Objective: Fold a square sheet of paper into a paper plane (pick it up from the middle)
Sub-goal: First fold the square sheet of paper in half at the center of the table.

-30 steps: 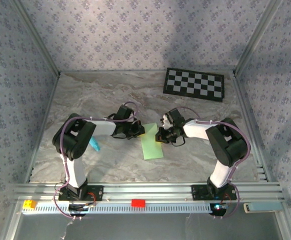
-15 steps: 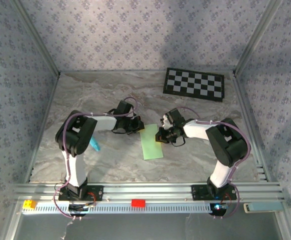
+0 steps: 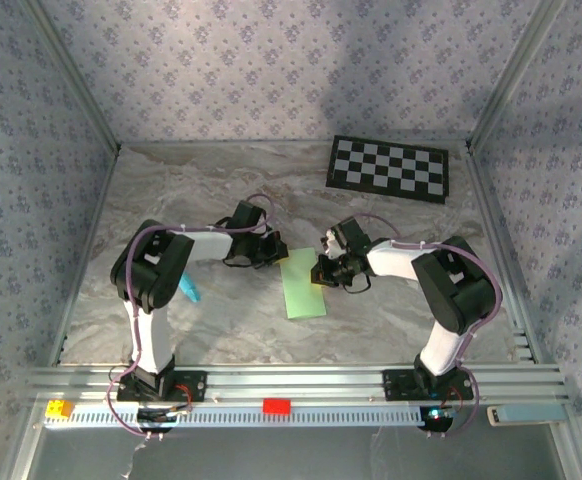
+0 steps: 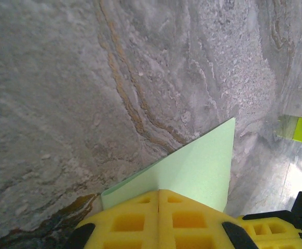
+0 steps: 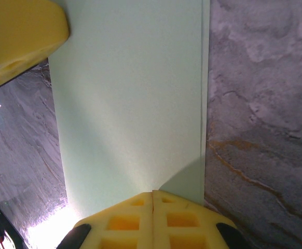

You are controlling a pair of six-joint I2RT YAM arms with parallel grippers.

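Observation:
The square sheet of paper [image 3: 302,284] lies folded into a narrow pale mint-green strip on the marble table between the two arms. My left gripper [image 3: 273,251] is shut, its yellow fingertips together over the strip's far left corner [image 4: 203,166]. My right gripper [image 3: 318,272] is shut too, with its tips on the strip's right edge. In the right wrist view the paper [image 5: 130,104] shows two layers along its right side, and my right gripper [image 5: 152,193] sits on its near edge. My left gripper [image 4: 159,191] covers part of the paper, so whether any layer is pinched is hidden.
A small cyan-blue stick [image 3: 189,290] lies by the left arm. The black-and-white checkerboard [image 3: 388,168] lies flat at the back right. A yellow brick [image 3: 59,408] and a red brick [image 3: 276,405] sit on the front rail. Metal frame posts and patterned walls close in the table.
The left arm swung its elbow slightly inward and its gripper slid slightly back and left along the paper's far corner. The right arm and the paper stayed put.

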